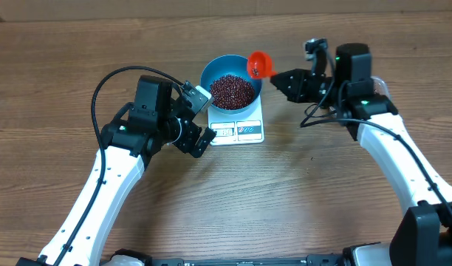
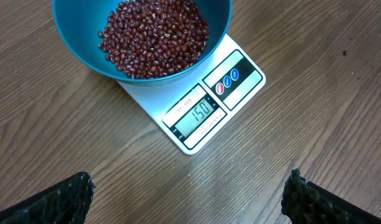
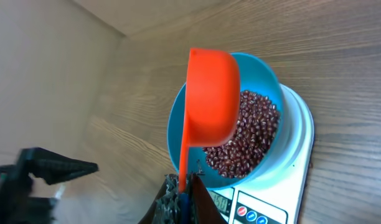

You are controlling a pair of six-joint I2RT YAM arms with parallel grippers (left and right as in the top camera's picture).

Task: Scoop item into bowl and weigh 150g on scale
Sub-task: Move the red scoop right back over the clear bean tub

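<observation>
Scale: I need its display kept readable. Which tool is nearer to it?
Left. The left tool stands open right beside the scale's left edge; the right tool is farther, to the right of the bowl, shut on the scoop.

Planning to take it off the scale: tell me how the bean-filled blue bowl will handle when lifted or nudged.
Probably light for its size: the beans fill only the bottom of the blue bowl. It overhangs the scale, so a sideways nudge may slide or tip it off. Its smooth wall looks slippery to pinch, and loose beans would likely spill if tilted.
</observation>
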